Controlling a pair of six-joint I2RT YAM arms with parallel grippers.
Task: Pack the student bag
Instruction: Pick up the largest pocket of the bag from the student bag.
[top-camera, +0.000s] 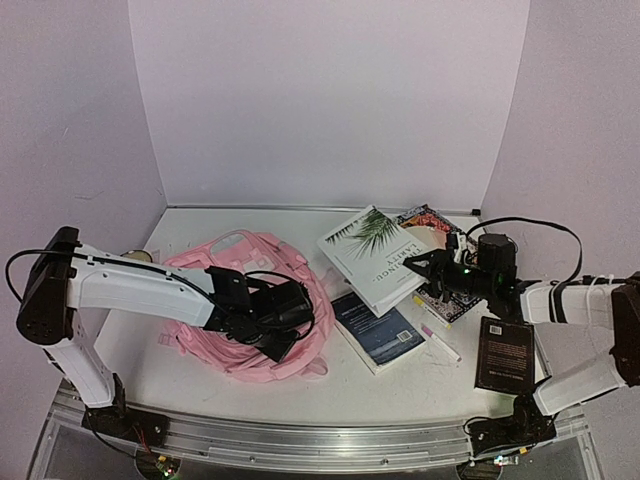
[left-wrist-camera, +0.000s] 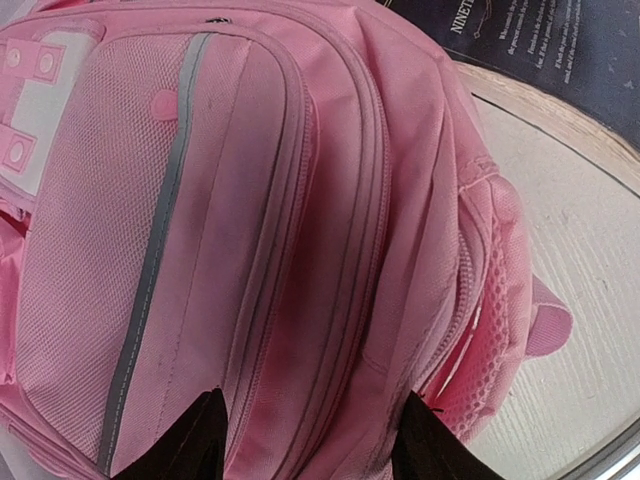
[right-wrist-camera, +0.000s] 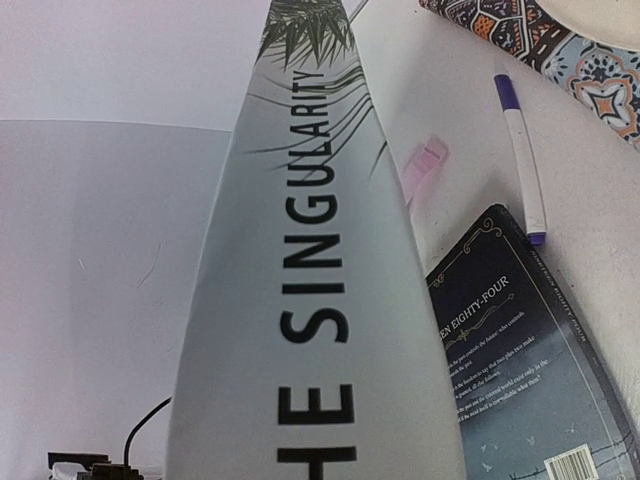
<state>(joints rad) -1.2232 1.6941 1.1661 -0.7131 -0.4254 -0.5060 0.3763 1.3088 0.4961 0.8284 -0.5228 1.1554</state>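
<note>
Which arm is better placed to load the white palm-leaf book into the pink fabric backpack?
Right. The right gripper holds the white book by its edge; the left gripper hangs open over the pink backpack.

Student bag (left-wrist-camera: 250, 230) showing soft pink woven cloth, open mesh at lower right of the frame, white book (right-wrist-camera: 320, 300) cover looking smooth with a faint sheen, dark book (right-wrist-camera: 530, 380) appearing matt, marker (right-wrist-camera: 520, 150) shining as smooth plastic, bench (top-camera: 150, 385) looking matt white.

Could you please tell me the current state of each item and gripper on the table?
student bag: lying flat, one side zip open
left gripper: open, above the bag
white book: closed, held by its edge
right gripper: shut on the white book
dark blue book: closed, flat, back cover up
black book: closed, flat
marker: lying on the table
</note>
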